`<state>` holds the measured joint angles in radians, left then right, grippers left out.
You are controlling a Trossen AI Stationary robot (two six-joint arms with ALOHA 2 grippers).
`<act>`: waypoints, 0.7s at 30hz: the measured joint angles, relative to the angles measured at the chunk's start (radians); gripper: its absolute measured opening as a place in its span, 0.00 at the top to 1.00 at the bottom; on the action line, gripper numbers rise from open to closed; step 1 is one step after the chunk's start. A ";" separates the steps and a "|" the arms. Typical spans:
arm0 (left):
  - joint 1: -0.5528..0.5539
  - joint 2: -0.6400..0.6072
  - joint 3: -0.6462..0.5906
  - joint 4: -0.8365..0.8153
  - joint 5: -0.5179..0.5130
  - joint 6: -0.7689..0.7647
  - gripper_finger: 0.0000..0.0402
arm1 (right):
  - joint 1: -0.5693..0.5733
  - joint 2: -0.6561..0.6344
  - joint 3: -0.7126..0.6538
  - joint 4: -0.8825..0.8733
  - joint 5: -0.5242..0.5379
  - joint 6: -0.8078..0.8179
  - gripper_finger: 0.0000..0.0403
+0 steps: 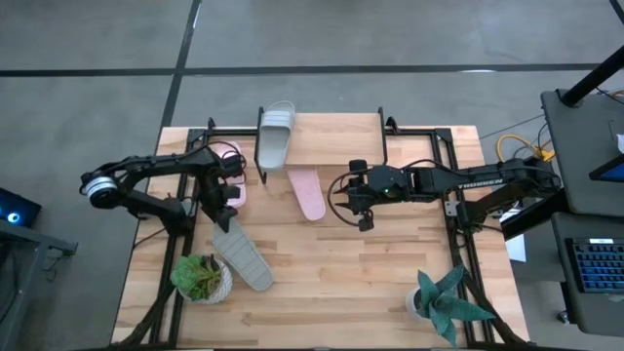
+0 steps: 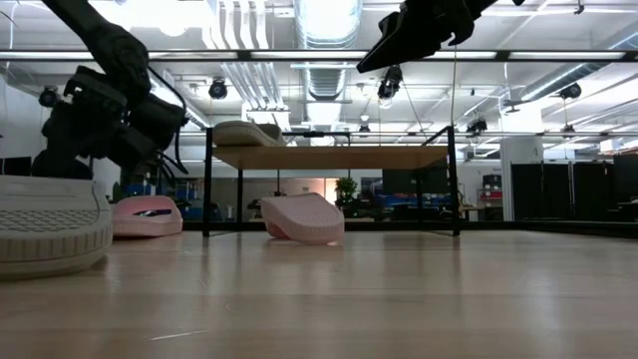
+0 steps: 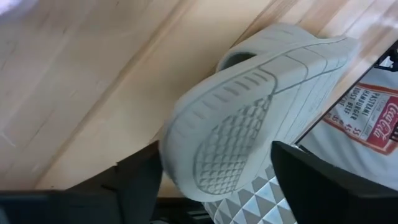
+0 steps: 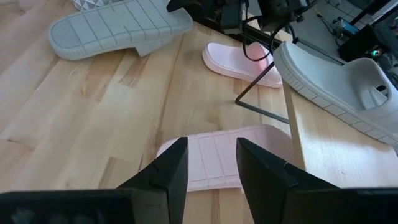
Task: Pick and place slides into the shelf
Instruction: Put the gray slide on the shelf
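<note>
A grey slide [image 1: 244,255] lies sole-up on the table's near left. My left gripper [image 1: 226,213] hovers open over its far end, a finger on each side of that end [image 3: 214,152], not touching. A pink slide [image 1: 307,192] lies sole-up in front of the shelf [image 1: 341,136]. My right gripper [image 1: 343,195] is only slightly open above it [image 4: 211,146], high over the table [image 2: 399,45]. A second pink slide [image 1: 234,174] lies by the shelf's left legs. Another grey slide [image 1: 276,135] rests sole-down on the shelf's plank top.
A potted plant [image 1: 203,278] stands close to the grey slide's near end, its pot [image 3: 249,199] patterned. Another plant [image 1: 444,302] sits at the near right. The shelf's thin black legs [image 4: 261,102] stand between the two pink slides.
</note>
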<state>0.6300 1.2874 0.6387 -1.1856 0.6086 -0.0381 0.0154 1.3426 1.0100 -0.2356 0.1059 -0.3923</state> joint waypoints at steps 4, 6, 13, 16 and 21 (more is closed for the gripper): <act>0.000 0.000 -0.002 -0.001 0.014 -0.006 0.47 | 0.000 0.000 0.000 0.000 0.000 0.000 0.69; -0.001 0.009 -0.002 0.000 0.040 -0.006 0.54 | 0.000 0.000 0.000 0.000 0.000 0.000 0.69; -0.002 0.050 -0.002 -0.002 0.046 0.010 0.77 | 0.000 0.000 0.000 0.000 0.013 0.000 0.69; -0.002 0.068 -0.002 -0.002 0.056 0.035 0.87 | 0.000 0.000 0.000 0.000 0.047 0.000 0.69; -0.002 0.089 0.000 -0.003 0.103 0.095 0.96 | 0.000 0.000 0.000 0.000 0.077 -0.004 0.69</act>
<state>0.6285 1.3761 0.6388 -1.1888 0.7112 0.0569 0.0151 1.3422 1.0100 -0.2352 0.1825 -0.3965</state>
